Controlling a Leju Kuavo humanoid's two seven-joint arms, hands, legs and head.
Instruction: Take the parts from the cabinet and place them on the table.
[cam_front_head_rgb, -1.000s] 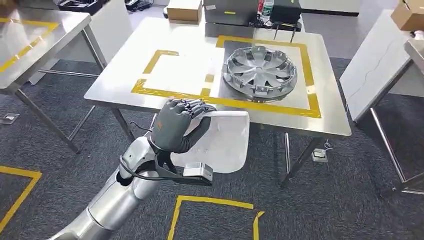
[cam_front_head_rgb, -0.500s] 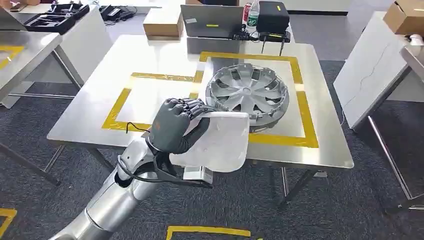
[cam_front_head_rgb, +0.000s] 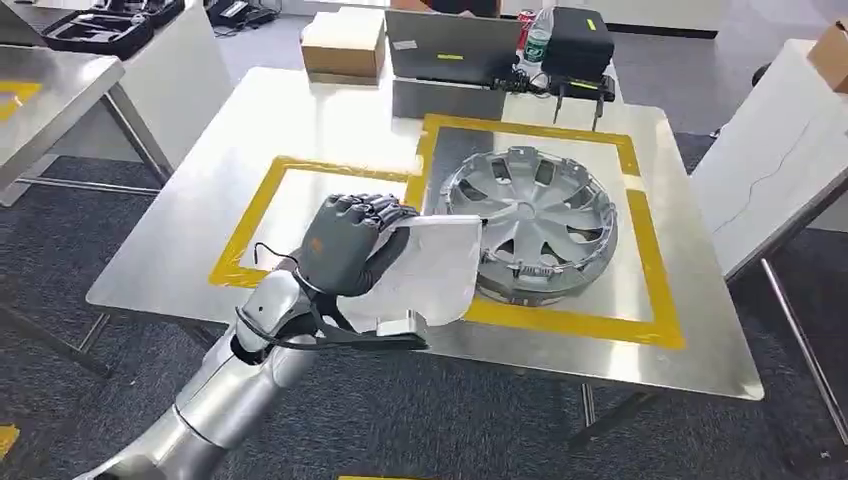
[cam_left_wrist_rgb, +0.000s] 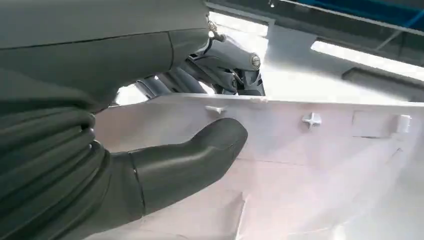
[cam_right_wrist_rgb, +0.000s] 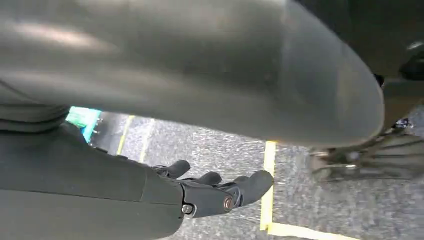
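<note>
My left hand grips a flat white plastic panel by its edge, holding it over the near side of the steel table. The panel hangs above the yellow tape between the left taped square and the silver wheel cover, which lies in the right taped square. In the left wrist view the thumb presses on the white panel, with the fingers curled over its top edge. My right hand hangs over the carpeted floor with its fingers apart and nothing in it.
At the table's far edge stand a cardboard box, a laptop, a bottle and a black case. Another steel table is at the left, a white slab at the right. Yellow tape marks the floor.
The camera has moved closer to the table, so the whole scene shifted. My left hand, still holding the white panel, is now over the tabletop instead of in front of its edge.
</note>
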